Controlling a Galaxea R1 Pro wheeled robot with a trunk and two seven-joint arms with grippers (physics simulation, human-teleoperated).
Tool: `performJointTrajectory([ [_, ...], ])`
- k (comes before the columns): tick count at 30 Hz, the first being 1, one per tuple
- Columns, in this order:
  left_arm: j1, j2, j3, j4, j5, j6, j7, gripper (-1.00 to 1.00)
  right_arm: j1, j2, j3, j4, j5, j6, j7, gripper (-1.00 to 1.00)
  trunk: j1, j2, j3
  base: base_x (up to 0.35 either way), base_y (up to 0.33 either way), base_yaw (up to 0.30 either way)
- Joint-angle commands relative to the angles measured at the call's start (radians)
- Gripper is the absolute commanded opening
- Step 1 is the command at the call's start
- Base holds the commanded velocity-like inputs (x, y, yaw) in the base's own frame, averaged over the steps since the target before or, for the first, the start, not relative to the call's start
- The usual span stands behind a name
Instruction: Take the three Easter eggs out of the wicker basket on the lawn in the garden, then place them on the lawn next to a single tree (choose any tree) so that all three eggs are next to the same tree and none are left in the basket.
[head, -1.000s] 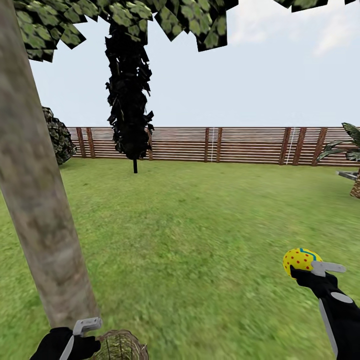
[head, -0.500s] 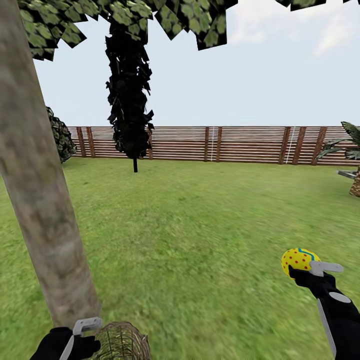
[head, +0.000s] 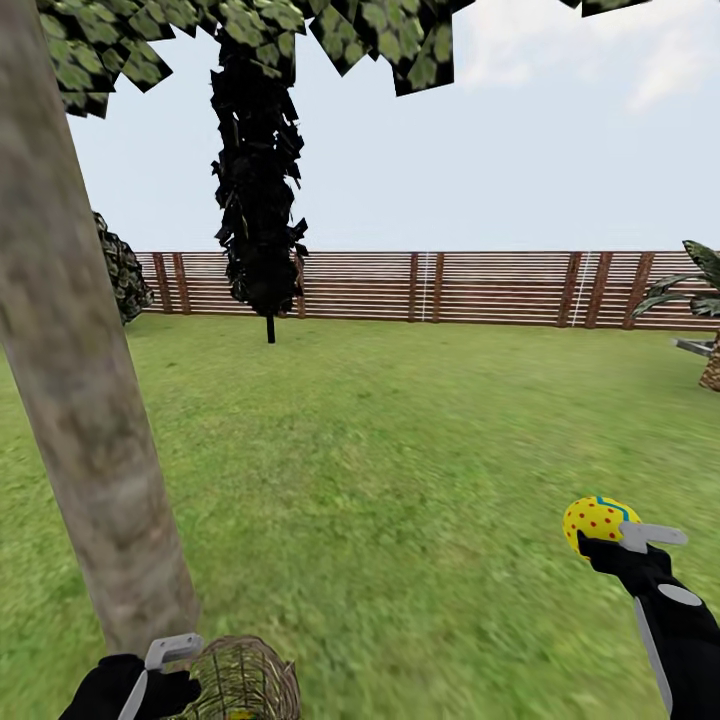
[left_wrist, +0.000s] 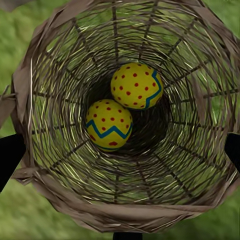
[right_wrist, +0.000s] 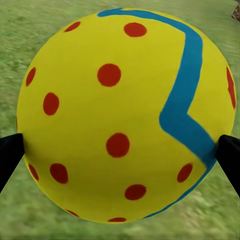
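The tree (head: 90, 420) with its thick mottled trunk rises at the left of the lawn (head: 400, 450). At its foot my left gripper (head: 185, 665) is open above the wicker basket (head: 245, 675). In the left wrist view the basket (left_wrist: 50, 190) spans the space between my fingertips (left_wrist: 10, 157), and two Easter eggs (left_wrist: 136, 85) (left_wrist: 109, 124) lie at its bottom. My right gripper (head: 612, 532) is shut on the third yellow dotted egg (head: 595, 520), held above the grass at the lower right. That egg (right_wrist: 125, 115) sits between both fingertips in the right wrist view.
A narrow black-leaved tree (head: 258, 180) stands ahead near the brown slat fence (head: 450, 288). A dark bush (head: 122, 268) sits at the far left and a palm-like plant (head: 700, 300) at the right edge. Open grass stretches between them.
The basket has come up a little further into the head view beside my left gripper. The right gripper and its egg have hardly moved.
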Motion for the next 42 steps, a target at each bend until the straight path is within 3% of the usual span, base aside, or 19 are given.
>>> performJointTrajectory([
  [1,-0.001,0.0,0.002,-0.001,0.001,0.005,-0.003,1.0,-0.001,0.0,-0.003,-0.002,0.01,0.005,0.01,-1.0,0.004,-0.008,-0.004,0.0,0.0,0.0],
  [11,-0.001,0.011,-0.004,-0.001,-0.01,0.004,-0.008,1.0,-0.001,-0.001,-0.003,-0.002,0.01,0.005,0.01,-1.0,0.042,-0.078,-0.036,0.0,0.0,0.0],
  [14,-0.001,0.04,-0.01,-0.003,-0.014,0.003,-0.01,1.0,-0.001,-0.001,-0.003,-0.002,0.01,0.005,0.01,-1.0,0.054,-0.099,-0.045,0.0,0.0,0.0],
  [16,-0.001,0.043,-0.02,-0.01,-0.091,0.003,-0.011,1.0,-0.001,-0.001,-0.003,-0.002,0.01,0.005,0.01,-1.0,0.061,-0.113,-0.051,0.0,0.0,0.0],
  [18,-0.001,0.04,-0.041,-0.016,-0.197,0.003,-0.012,1.0,-0.001,-0.001,-0.003,-0.002,0.01,0.005,0.01,-1.0,0.069,-0.127,-0.058,0.0,0.0,0.0],
  [21,-0.001,0.04,-0.048,-0.026,-0.246,0.002,-0.014,1.0,-0.001,-0.001,-0.003,-0.002,0.01,0.005,0.011,-1.0,0.081,-0.148,-0.067,0.0,0.0,0.0],
  [29,-0.001,0.024,-0.048,-0.029,-0.245,0.001,-0.018,1.0,-0.001,0.0,-0.003,-0.002,0.01,0.007,0.011,-1.0,0.111,-0.204,-0.092,0.0,0.0,0.0],
  [33,-0.001,0.009,-0.049,-0.018,-0.251,0.003,-0.18,1.0,-0.001,0.002,-0.003,-0.002,0.011,0.007,0.011,-1.0,0.127,-0.232,-0.105,0.0,0.0,0.0],
  [42,-0.001,-0.03,-0.051,-0.024,-0.259,0.004,-0.195,1.0,-0.001,0.008,-0.003,-0.002,0.012,0.007,0.011,-1.0,0.161,-0.295,-0.133,0.0,0.0,0.0],
])
